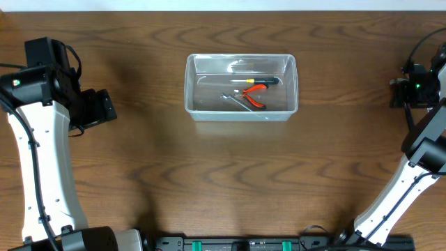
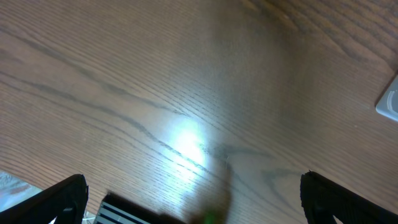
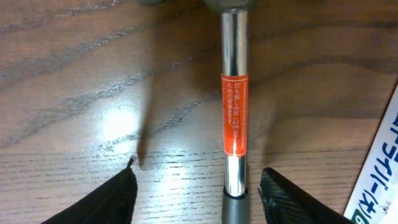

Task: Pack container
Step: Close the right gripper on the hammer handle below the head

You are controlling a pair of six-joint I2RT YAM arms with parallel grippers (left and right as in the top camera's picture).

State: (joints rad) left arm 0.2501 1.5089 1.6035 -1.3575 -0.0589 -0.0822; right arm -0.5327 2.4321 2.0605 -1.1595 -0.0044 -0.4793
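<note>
**A:** Clear plastic, the container [image 1: 189, 87]. It sits at the far middle of the wooden worktop [image 1: 223, 181], well apart from both arms.

**B:** What lies in it?

**A:** Red-handled pliers [image 1: 255, 95], a dark-handled screwdriver [image 1: 263, 81] and a small silver tool [image 1: 234, 100].

**B:** And the jaws?

**A:** Left jaws stand wide over bare wood. Right jaws stand wide too, with a chrome shaft [image 3: 234, 50] bearing an orange label between the fingers [image 3: 118, 199], touching neither.
</note>
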